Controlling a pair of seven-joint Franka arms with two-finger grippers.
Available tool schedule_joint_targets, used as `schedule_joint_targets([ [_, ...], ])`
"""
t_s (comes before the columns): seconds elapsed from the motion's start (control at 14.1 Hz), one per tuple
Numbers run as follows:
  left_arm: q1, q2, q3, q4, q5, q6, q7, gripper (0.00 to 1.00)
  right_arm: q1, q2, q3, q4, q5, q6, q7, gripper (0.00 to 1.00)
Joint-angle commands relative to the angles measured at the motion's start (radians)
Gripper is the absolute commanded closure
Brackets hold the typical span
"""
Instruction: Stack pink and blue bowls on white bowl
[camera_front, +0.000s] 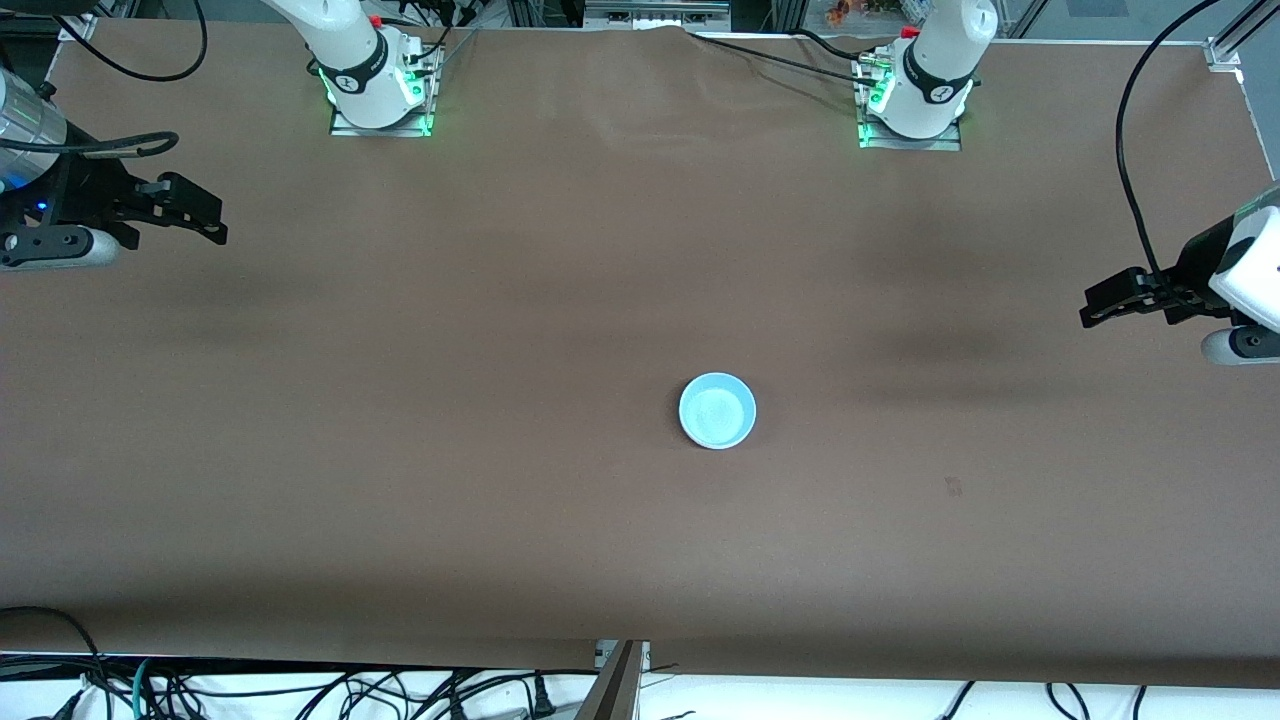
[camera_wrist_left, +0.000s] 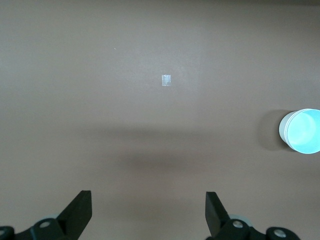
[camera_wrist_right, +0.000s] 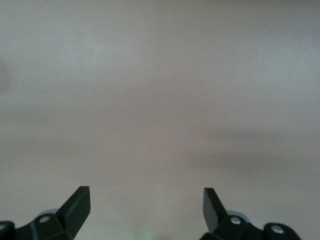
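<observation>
One bowl stack sits on the brown surface, roughly midway between the two arms' ends and nearer the front camera than both bases. Light blue bowl on top; a white wall shows beneath it in the left wrist view. Left end effector hangs over its own end of the surface, fingers apart, empty. Right end effector likewise over its end, fingers apart, empty. Both arms wait.

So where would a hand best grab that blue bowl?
Probably by the rim, coming straight down from above. The blue bowl sits upright and open on top of the stack, so one finger could slip inside and one outside its thin wall. Nothing stands beside it.
</observation>
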Motion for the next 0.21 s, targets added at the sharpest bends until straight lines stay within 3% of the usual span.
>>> schedule_joint_targets([
  [0.0, -0.007, 0.014, 0.005, 0.032, 0.013, -0.023, 0.018, 0.00, -0.005, -0.003, 0.006, 0.010, -0.014, -0.020, -0.001, 0.00],
  [0.14, -0.007, 0.014, 0.005, 0.032, 0.013, -0.023, 0.018, 0.00, -0.005, -0.003, 0.004, 0.010, -0.012, -0.020, 0.002, 0.00],
])
